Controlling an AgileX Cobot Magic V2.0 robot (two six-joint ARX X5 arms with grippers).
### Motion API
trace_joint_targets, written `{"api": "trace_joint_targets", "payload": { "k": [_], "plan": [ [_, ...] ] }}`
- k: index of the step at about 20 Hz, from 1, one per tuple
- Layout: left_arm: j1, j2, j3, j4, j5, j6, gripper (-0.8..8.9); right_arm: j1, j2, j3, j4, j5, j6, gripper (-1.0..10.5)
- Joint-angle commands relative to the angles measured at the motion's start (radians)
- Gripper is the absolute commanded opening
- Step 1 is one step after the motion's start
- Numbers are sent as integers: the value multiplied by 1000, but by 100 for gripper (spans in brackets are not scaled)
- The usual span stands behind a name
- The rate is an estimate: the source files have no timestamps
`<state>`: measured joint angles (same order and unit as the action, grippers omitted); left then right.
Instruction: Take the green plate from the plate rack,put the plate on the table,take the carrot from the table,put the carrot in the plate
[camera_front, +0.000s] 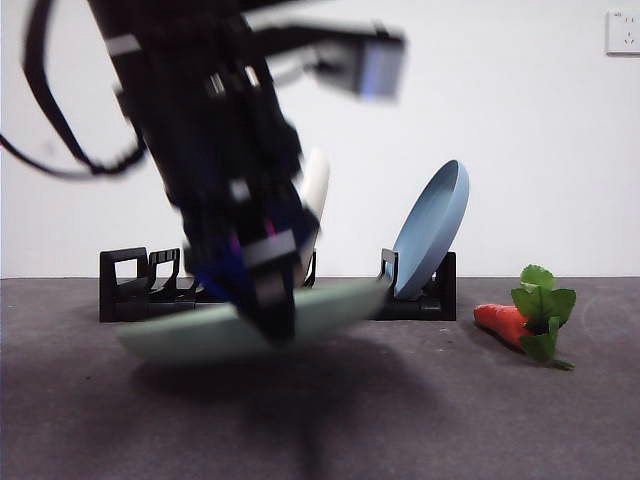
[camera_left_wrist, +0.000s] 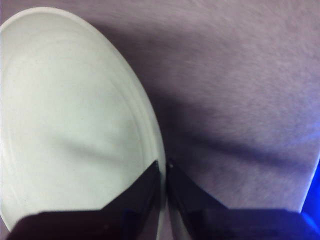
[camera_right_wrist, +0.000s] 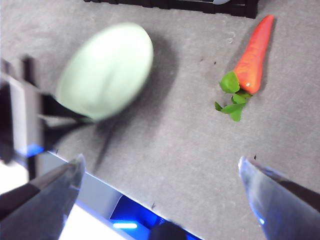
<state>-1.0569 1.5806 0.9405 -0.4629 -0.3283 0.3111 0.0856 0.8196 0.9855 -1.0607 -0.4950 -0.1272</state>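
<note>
My left gripper (camera_front: 272, 318) is shut on the rim of the green plate (camera_front: 190, 333) and holds it nearly flat, tilted, just above the table (camera_front: 400, 420) in front of the plate rack (camera_front: 130, 290). In the left wrist view the jaws pinch the plate's (camera_left_wrist: 65, 115) edge at my gripper (camera_left_wrist: 164, 172). The carrot (camera_front: 505, 322) lies on the table at the right, leaves toward the front. In the right wrist view my right gripper (camera_right_wrist: 160, 172) is open and empty above the table, with the carrot (camera_right_wrist: 252, 57) and the green plate (camera_right_wrist: 107, 70) beyond it.
A blue plate (camera_front: 432, 228) leans in the rack's right end. A cream-white plate (camera_front: 314, 190) stands in the rack behind the left arm. A wall socket (camera_front: 622, 32) is at the top right.
</note>
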Motion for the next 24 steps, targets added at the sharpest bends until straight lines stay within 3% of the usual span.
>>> {"api": "trace_joint_targets", "payload": {
  "k": [1,6,8,11,16,20,24],
  "plan": [
    [-4,50,-6,37,-3,16,-6,2,0,2,6,-3,5,626],
    [-3,114,-6,69,-3,34,-6,2,0,2,6,-3,5,626],
    [-3,124,-6,61,49,34,11,2,0,2,6,-3,5,626],
    [-3,124,-6,61,68,29,230,2,0,2,6,-3,5,626],
    [-3,121,10,47,68,27,252,2,0,2,8,-2,6,626],
    [-4,60,117,-63,74,-40,252,2,27,2,69,0,25,626],
    [-4,-87,270,-159,117,-169,252,2,134,2,179,4,52,626]
  ]
}}
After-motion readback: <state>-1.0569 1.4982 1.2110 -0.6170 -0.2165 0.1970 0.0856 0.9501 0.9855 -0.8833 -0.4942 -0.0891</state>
